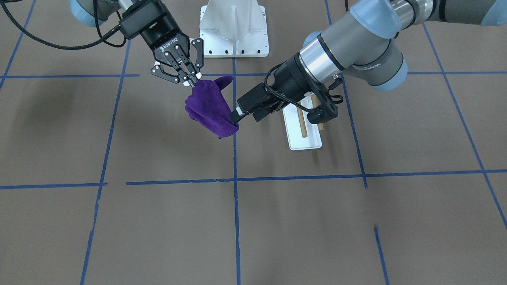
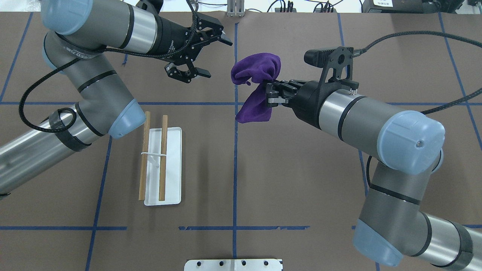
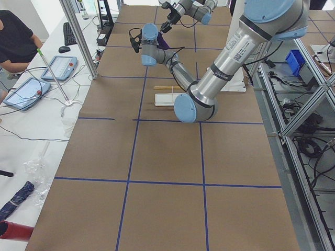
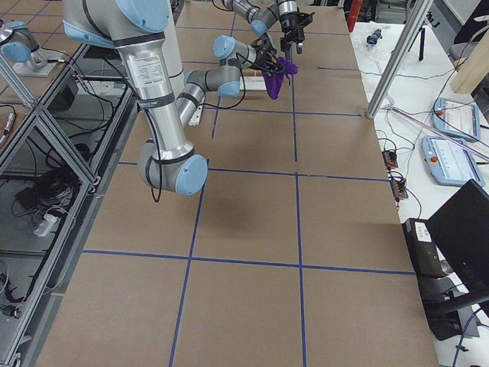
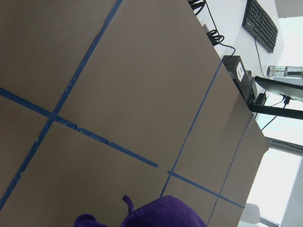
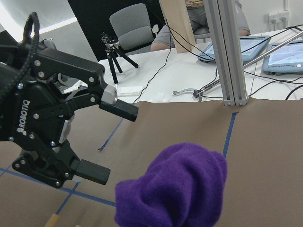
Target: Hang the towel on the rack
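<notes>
The purple towel [image 2: 256,81] hangs bunched above the table from my right gripper [image 2: 270,96], which is shut on its upper edge. In the front view the right gripper [image 1: 193,82] pinches the towel's [image 1: 210,107] upper edge. My left gripper [image 2: 216,56] is open and empty just left of the towel, jaws pointing at it; the right wrist view shows the left gripper [image 6: 116,142] spread wide beside the towel [image 6: 180,198]. The rack [image 2: 171,169], a white tray with two wooden rods [image 2: 163,158], lies below my left arm, left of the towel. The towel's top shows in the left wrist view [image 5: 158,215].
A white bolted pedestal [image 1: 233,31] stands at the robot's side of the table, also at the overhead view's bottom edge [image 2: 233,265]. Blue tape lines cross the brown table. My left forearm [image 1: 348,51] hangs over the rack [image 1: 305,138].
</notes>
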